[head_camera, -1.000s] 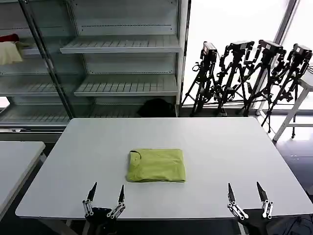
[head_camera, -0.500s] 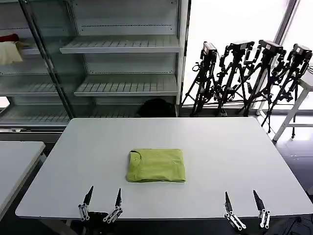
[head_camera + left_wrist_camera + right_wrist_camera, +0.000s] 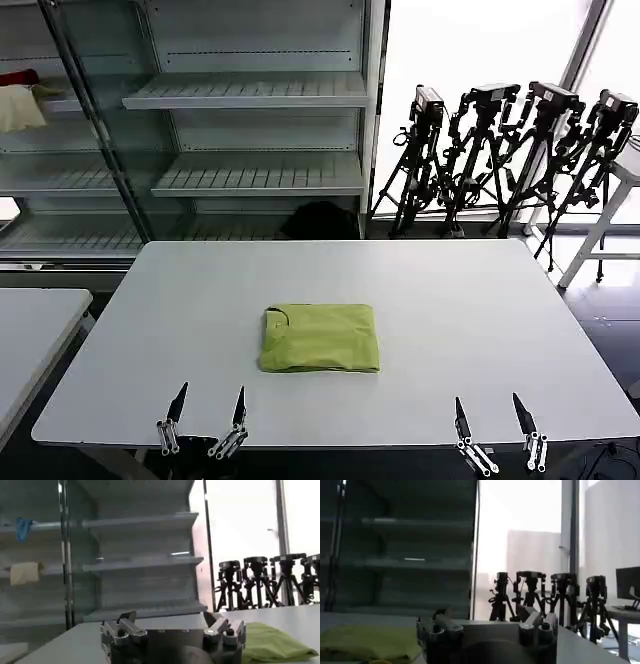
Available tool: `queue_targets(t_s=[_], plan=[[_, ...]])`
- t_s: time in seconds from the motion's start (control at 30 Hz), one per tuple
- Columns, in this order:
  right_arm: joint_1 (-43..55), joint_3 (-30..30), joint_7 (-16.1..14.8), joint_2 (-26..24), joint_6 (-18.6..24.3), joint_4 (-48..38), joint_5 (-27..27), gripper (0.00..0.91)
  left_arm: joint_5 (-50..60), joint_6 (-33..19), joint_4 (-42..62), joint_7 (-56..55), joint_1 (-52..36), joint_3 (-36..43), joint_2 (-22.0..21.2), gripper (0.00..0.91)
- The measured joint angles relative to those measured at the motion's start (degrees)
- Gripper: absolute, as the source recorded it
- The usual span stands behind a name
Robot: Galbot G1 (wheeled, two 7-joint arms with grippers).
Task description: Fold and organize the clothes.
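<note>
Already the lime-green T-shirt point(image 3: 319, 338) lies folded into a neat rectangle at the centre of the white table point(image 3: 470, 300), so you can judge the folding done; what is left, if anything, looks like squaring or putting it away. Your left gripper point(image 3: 207, 412) hangs at the near edge at 7 o'clock from the shirt and your right gripper point(image 3: 491, 416) at 5 o'clock, both with fingers spread wide and holding nothing, well apart from the cloth. You have bare tabletop on every side of the shirt; mind only the near edge under both grippers, with the shelving point(image 3: 250, 120) and tripods point(image 3: 500, 150) standing beyond the far edge at 12.
</note>
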Motion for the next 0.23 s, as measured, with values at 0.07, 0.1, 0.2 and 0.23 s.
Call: queue_targets(t_s=[0.07, 0.1, 0.2, 0.23], plan=[[0.0, -0.1, 0.1, 0.0, 0.1, 0.0, 0.0, 0.907, 0.0, 0.0, 0.0, 0.0, 0.0, 0.0, 0.0, 0.907], [0.0, -0.2, 0.1, 0.0, 0.1, 0.0, 0.1, 0.907, 0.0, 0.0, 0.0, 0.0, 0.1, 0.0, -0.1, 0.907], [0.0, -0.3, 0.0, 0.0, 0.1, 0.0, 0.1, 0.907, 0.0, -0.1, 0.0, 0.0, 0.0, -0.1, -0.1, 0.907], [0.0, -0.3, 0.0, 0.0, 0.1, 0.0, 0.1, 0.907, -0.1, -0.1, 0.1, -0.1, 0.0, -0.1, -0.1, 0.907]])
